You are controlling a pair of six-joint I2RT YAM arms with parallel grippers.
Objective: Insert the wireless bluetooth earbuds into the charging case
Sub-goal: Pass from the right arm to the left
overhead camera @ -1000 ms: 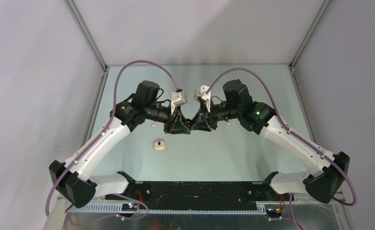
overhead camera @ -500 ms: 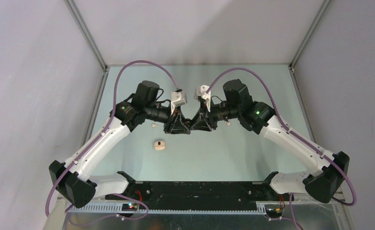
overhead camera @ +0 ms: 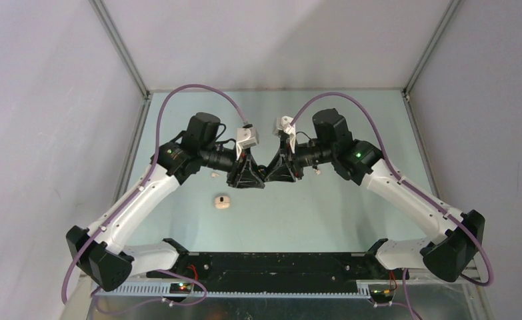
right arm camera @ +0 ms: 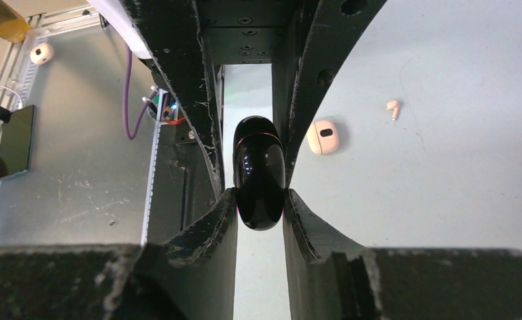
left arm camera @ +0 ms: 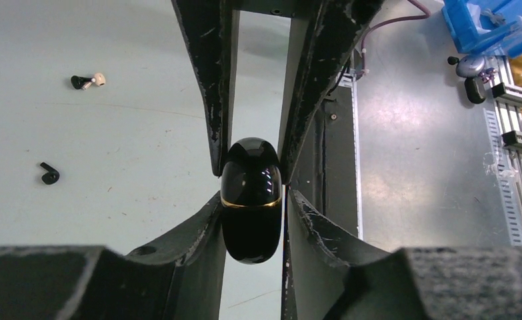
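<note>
Black glossy case (left arm camera: 251,227) sits clamped in right pincer, left pincer (left arm camera: 253,195) opening around it, beige charging case (right arm camera: 323,137) well apart

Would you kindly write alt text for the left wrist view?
The left gripper is opening around a glossy black oval case with a gold seam. On the table beyond lie a black earbud and a pair of earbuds, one black, one cream.

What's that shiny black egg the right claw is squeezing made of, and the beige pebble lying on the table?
The black case looks like hard, high-gloss plastic: it mirrors sharp light spots, and a thin gold-coloured line rings it, perhaps metallic trim. The beige case seems smooth satin plastic, with soft shading and no sharp glints; which plastic cannot be told.
</note>
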